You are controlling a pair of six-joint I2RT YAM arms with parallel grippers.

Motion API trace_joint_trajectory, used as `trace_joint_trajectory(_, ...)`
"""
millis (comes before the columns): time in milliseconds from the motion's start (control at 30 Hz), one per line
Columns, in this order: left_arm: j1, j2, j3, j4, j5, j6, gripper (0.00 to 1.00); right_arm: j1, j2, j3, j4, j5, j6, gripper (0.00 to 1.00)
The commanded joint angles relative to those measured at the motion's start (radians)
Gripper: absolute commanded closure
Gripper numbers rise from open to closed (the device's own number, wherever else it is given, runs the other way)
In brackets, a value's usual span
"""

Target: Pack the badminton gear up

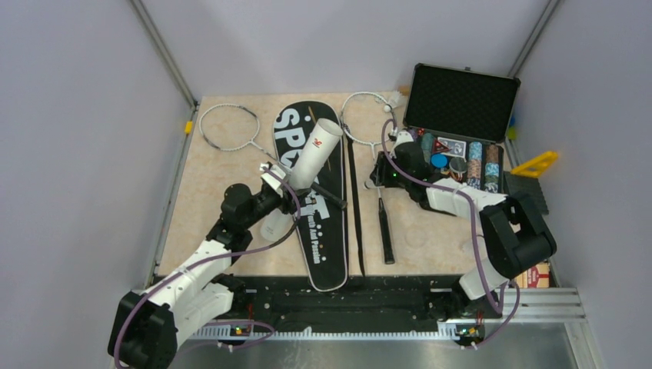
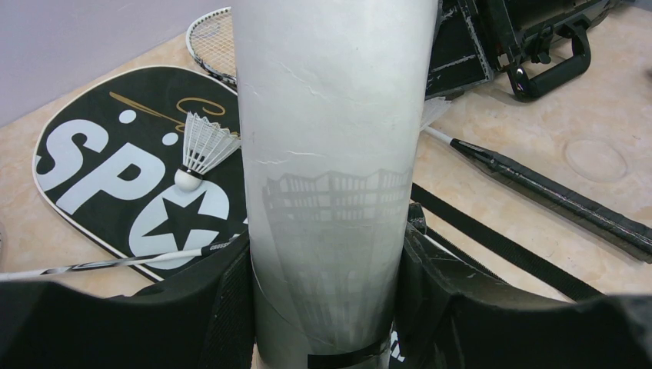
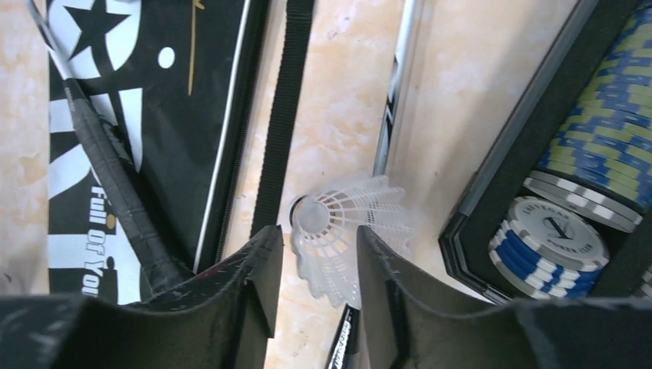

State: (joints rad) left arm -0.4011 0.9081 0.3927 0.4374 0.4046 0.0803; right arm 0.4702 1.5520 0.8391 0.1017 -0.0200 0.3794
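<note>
**A:** What does the left pincer point(image 2: 327, 304) hold?

**B:** It is clamped on the white tube point(image 2: 330, 138), with one finger on each side. The jaws stand rather wide, because the tube is thick. The tube leans over the black bag point(image 1: 321, 231), with its open end toward the far edge of the table point(image 1: 204, 173). The bag lies in the middle of the table and runs from the far edge to the near edge.

**A:** And the right pincer point(image 3: 315, 265)?

**B:** Its jaws are about a third open, and a shuttlecock point(image 3: 338, 231) is between them. The fingers point(image 3: 384, 292) are closing on the feather skirt from both sides, but it is not gripped yet. It is just beside the bag's strap point(image 3: 283, 115), near the near left corner of the chip case point(image 3: 503, 177), in the right half of the table.

**A:** Where is the other gear?

**B:** A second shuttlecock point(image 2: 201, 150) lies on the bag, among the white letters. One racket point(image 1: 231, 127) has its head at the far left corner, and its handle reaches across the bag. The other racket point(image 1: 386, 231) lies between the bag and the case. Its shaft passes close to the shuttlecock at the right pincer.
</note>
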Motion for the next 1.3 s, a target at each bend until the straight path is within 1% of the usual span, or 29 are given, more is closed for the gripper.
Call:
trace_joint_trajectory(0, -0.002, -0.009, 0.049, 0.048, 0.007, 0.005, 0.76, -0.008, 0.017, 0.009, 0.097, -0.054, 0.030, 0.63)
trace_joint_trajectory(67, -0.002, -0.009, 0.049, 0.047, 0.008, 0.005, 0.76, -0.008, 0.002, -0.007, 0.132, -0.064, 0.034, 0.75)
trace_joint_trajectory(100, -0.002, -0.010, 0.049, 0.047, 0.009, 0.005, 0.76, -0.008, -0.003, -0.012, 0.152, -0.071, 0.034, 0.80)
trace_joint_trajectory(133, -0.002, -0.012, 0.049, 0.047, 0.009, 0.006, 0.76, -0.008, -0.007, -0.013, 0.161, -0.086, 0.031, 0.80)
trace_joint_trajectory(200, -0.002, -0.013, 0.048, 0.046, 0.010, 0.007, 0.76, -0.008, 0.002, 0.007, 0.154, -0.107, 0.021, 0.77)
trace_joint_trajectory(333, -0.002, -0.017, 0.048, 0.041, 0.010, 0.007, 0.76, -0.008, 0.049, 0.053, 0.098, -0.097, 0.003, 0.72)
trace_joint_trajectory(467, -0.002, -0.019, 0.046, 0.041, 0.014, 0.008, 0.76, -0.008, 0.072, 0.062, 0.094, -0.104, -0.001, 0.74)
trace_joint_trajectory(533, -0.002, -0.019, 0.046, 0.041, 0.015, 0.009, 0.77, -0.008, 0.073, 0.057, 0.104, -0.126, -0.003, 0.82)
trace_joint_trajectory(633, -0.002, -0.016, 0.047, 0.041, 0.014, 0.009, 0.77, -0.008, 0.056, 0.050, 0.119, -0.154, -0.010, 1.00)
trace_joint_trajectory(667, -0.002, -0.016, 0.047, 0.041, 0.014, 0.009, 0.77, -0.008, 0.041, 0.049, 0.119, -0.159, -0.014, 1.00)
trace_joint_trajectory(800, -0.002, -0.015, 0.048, 0.041, 0.017, 0.010, 0.77, -0.008, -0.069, 0.055, 0.089, -0.163, -0.065, 1.00)
trace_joint_trajectory(933, -0.002, -0.013, 0.048, 0.040, 0.034, 0.015, 0.77, -0.008, -0.235, 0.095, 0.023, -0.175, -0.148, 1.00)
trace_joint_trajectory(1033, -0.002, -0.012, 0.046, 0.037, 0.068, 0.024, 0.77, -0.008, -0.374, 0.119, 0.015, -0.209, -0.190, 1.00)
trace_joint_trajectory(1167, -0.002, -0.020, 0.043, 0.030, 0.115, 0.033, 0.77, -0.008, -0.521, 0.164, 0.009, -0.312, -0.197, 1.00)
trace_joint_trajectory(1267, -0.004, -0.027, 0.034, 0.037, 0.169, 0.053, 0.77, -0.008, -0.562, 0.218, -0.029, -0.420, -0.186, 1.00)
